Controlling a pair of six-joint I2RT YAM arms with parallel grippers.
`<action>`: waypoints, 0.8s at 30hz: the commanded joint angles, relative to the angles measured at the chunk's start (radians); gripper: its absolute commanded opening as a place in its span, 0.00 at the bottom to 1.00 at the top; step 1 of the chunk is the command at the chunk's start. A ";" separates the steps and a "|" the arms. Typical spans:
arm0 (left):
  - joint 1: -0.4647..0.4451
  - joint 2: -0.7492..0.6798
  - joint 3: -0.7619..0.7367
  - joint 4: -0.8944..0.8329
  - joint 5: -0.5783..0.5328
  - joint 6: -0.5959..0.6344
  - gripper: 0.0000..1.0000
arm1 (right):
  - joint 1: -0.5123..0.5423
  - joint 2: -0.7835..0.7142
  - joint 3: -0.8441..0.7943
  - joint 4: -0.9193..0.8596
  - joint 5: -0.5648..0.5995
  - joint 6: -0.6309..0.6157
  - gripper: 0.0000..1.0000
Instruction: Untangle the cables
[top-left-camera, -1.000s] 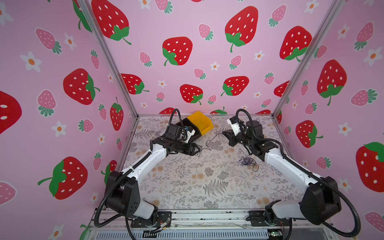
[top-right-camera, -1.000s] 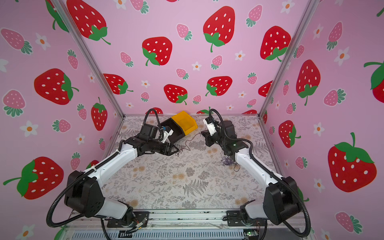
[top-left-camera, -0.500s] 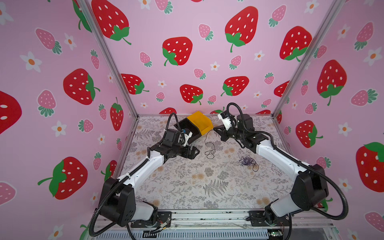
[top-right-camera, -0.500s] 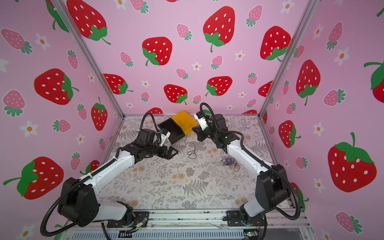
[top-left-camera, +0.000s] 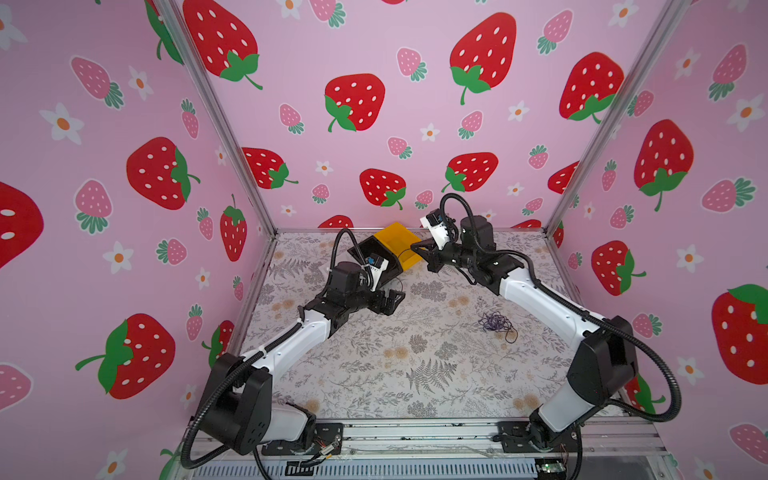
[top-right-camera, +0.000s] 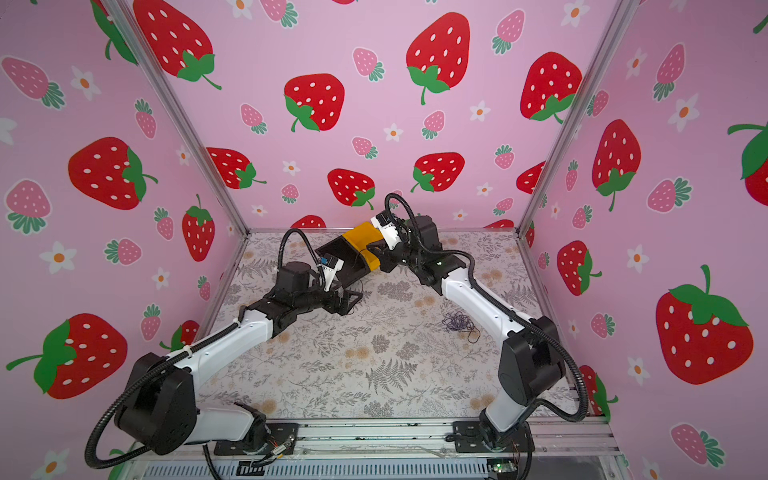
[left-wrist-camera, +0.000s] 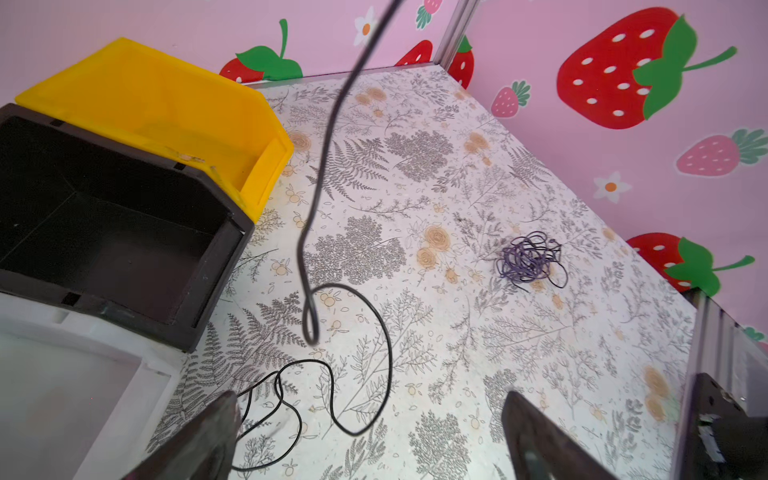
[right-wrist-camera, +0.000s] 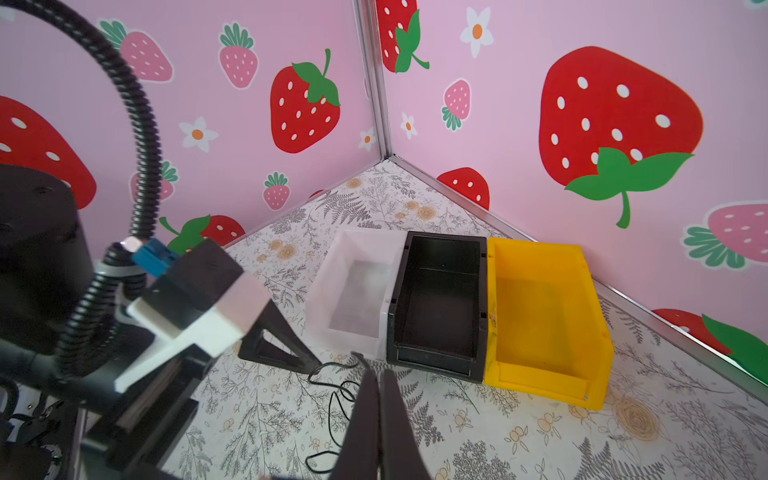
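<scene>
A thin black cable (left-wrist-camera: 320, 187) hangs from above and ends in loose loops on the floral mat. My right gripper (right-wrist-camera: 376, 382) is shut on its upper end (right-wrist-camera: 356, 356) and stands just in front of the bins in both top views (top-left-camera: 417, 248) (top-right-camera: 370, 251). My left gripper (left-wrist-camera: 374, 419) is open, well above the mat, with the cable's loops (left-wrist-camera: 357, 415) lying below its fingers (left-wrist-camera: 224, 432), and it holds nothing. In both top views it (top-left-camera: 392, 299) (top-right-camera: 353, 301) is near the black bin. A dark-purplish tangle of cables (top-left-camera: 494, 323) (top-right-camera: 457, 322) (left-wrist-camera: 528, 262) lies apart on the right.
Three bins stand side by side at the back: a yellow one (right-wrist-camera: 544, 316) (top-left-camera: 399, 241), a black one (right-wrist-camera: 436, 299) (left-wrist-camera: 104, 232), a clear white one (right-wrist-camera: 353, 286) (left-wrist-camera: 62, 374). Pink strawberry walls close in the mat on three sides. The left arm's hose (right-wrist-camera: 137, 124) arches beside my right wrist.
My left gripper has opened wider. The right gripper has moved left and back toward the bins, drawing the cable's upper end with it.
</scene>
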 joint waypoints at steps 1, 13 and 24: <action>0.014 0.054 0.050 0.083 -0.039 -0.038 0.99 | 0.010 0.003 0.031 0.014 -0.040 -0.002 0.00; 0.007 0.196 0.087 0.187 0.113 -0.094 0.85 | 0.013 0.046 0.095 0.025 -0.063 0.020 0.00; 0.000 0.225 0.085 0.235 0.082 -0.096 0.56 | 0.012 0.056 0.109 0.039 -0.071 0.036 0.00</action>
